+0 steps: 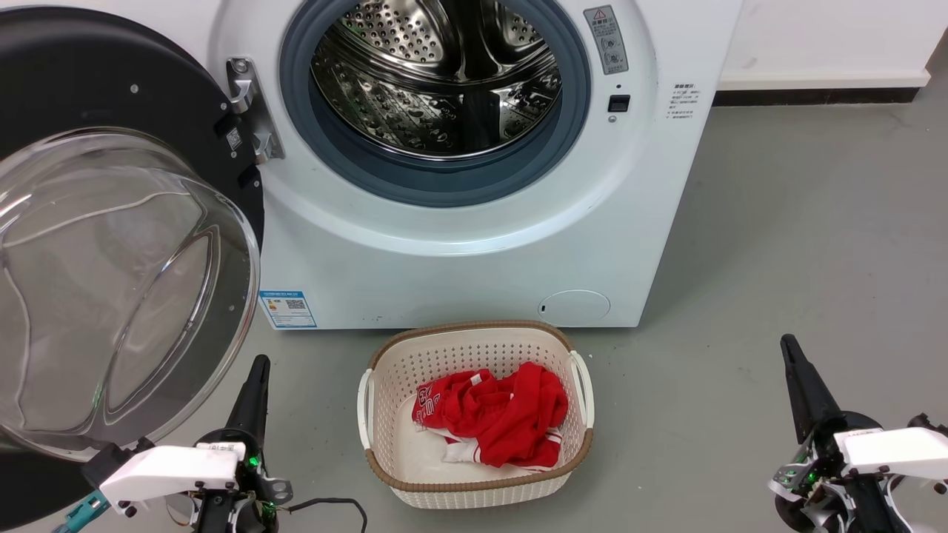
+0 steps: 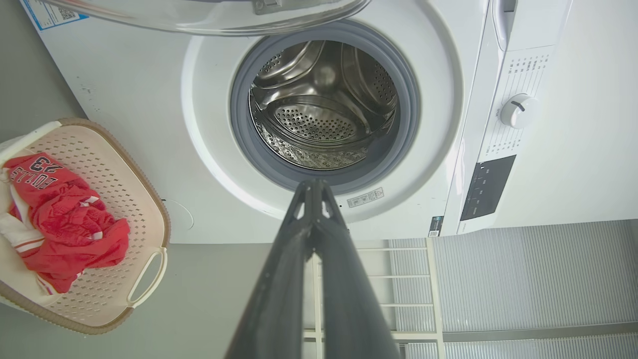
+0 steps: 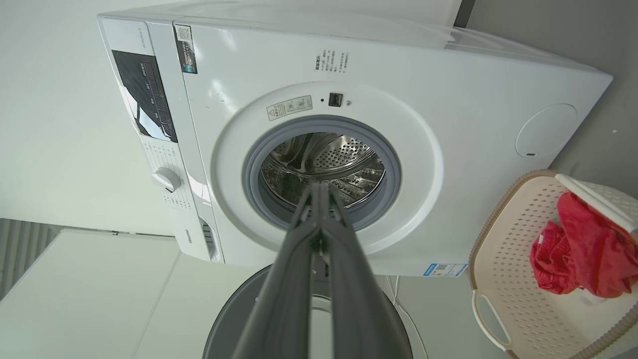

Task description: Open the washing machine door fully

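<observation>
Washing machine door [image 1: 111, 281] hangs swung wide at the frame's left, drum [image 1: 437, 81] exposed. Left gripper [image 1: 258, 366], fingers together, sits lower left near its rim; right gripper [image 1: 789, 346], also together, lower right. Opening looks nearly done: 1 outward nudge if travel remains.

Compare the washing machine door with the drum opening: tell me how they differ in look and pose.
The washing machine door is a glossy black disc with a bulging clear glass bowl; the drum opening is a grey rubber ring around perforated steel. The door hangs swung out on its hinge at the left of the head view; the opening sits in the white front. Both are round.
</observation>
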Controlling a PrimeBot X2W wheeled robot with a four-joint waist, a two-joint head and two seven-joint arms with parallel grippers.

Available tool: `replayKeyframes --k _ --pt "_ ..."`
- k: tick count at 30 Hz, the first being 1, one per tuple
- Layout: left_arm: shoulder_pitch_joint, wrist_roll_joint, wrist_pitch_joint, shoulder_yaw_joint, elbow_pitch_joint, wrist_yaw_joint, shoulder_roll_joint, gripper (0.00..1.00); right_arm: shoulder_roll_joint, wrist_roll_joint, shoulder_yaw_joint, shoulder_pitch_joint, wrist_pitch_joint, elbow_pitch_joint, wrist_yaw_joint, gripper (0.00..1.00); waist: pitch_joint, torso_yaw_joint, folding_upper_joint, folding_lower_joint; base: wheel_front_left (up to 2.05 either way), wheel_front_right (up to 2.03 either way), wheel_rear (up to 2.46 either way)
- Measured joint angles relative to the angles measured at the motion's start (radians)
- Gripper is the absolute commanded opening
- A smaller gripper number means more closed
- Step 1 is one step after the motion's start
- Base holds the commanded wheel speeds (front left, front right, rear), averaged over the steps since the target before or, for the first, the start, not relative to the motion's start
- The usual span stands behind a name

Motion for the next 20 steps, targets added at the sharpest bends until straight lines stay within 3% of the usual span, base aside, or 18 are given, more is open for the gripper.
replayKeyframes --k 20 --pt "-0.012 -0.118 0.029 0.008 0.016 -0.010 0.000 0.00 0.002 0.110 -0.014 -0.011 0.022 0.012 0.000 0.00 -0.005 0.005 -0.0001 0.0000 0.00 0.00 0.00"
